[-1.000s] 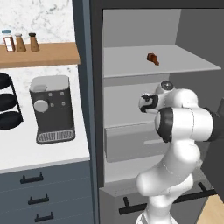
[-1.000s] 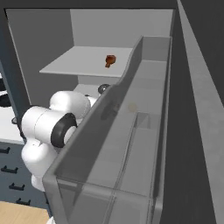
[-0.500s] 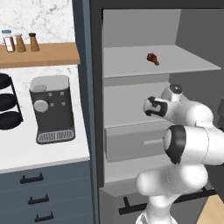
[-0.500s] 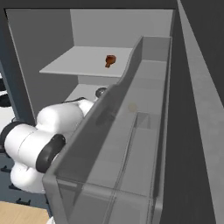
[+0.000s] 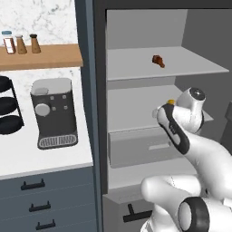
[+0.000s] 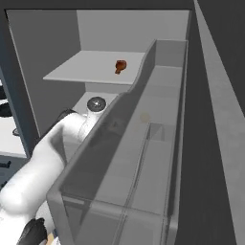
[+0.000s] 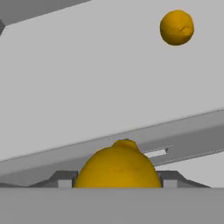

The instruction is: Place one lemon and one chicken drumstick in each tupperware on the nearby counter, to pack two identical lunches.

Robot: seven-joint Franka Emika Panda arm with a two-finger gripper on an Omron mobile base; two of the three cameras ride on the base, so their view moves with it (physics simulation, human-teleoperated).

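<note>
The gripper point(image 7: 117, 186) has its fingers half closed around 1 lemon point(image 7: 117, 168) at the middle fridge shelf; the other lemon point(image 7: 176, 27) lies farther back. The round fruit could slip out during withdrawal, or the arm could clip the shelf point(image 5: 136, 106).

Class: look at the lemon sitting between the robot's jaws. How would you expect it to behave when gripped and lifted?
The lemon looks round and smooth, so it may slip or twist between the jaws. Its oval shape suggests it would roll if released on the flat shelf. It appears small and firm, probably light.
</note>
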